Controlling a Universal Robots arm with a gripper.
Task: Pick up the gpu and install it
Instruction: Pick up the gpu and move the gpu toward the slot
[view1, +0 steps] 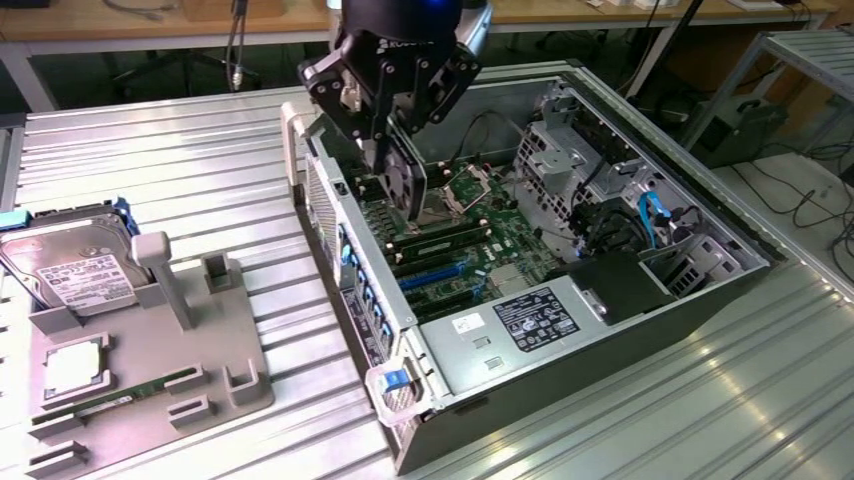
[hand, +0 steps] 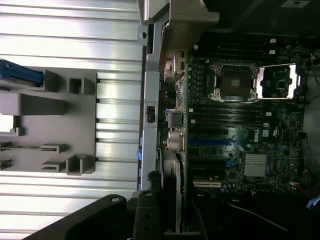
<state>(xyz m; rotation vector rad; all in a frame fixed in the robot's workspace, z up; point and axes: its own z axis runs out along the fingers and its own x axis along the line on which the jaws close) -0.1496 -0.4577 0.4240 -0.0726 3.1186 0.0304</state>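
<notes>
My gripper (view1: 394, 135) hangs over the open computer case (view1: 694, 300), close to its rear wall. It is shut on the gpu (view1: 404, 182), a dark flat card held on edge that reaches down toward the motherboard (view1: 481, 235). In the wrist view the gpu (hand: 172, 185) shows edge-on between the black fingers (hand: 145, 215), just inside the case's rear panel (hand: 150, 100) and above the expansion slots. The card's lower edge touches no slot.
The grey parts holder (view1: 200, 350) at the exterior view's left carries a hard drive (view1: 74, 265), a processor (view1: 74, 365) and a memory stick (view1: 120, 398). Inside the case are the open processor socket (hand: 235, 82), a heatsink (hand: 256, 165), drive cages (view1: 574, 150) and cables (view1: 654, 215).
</notes>
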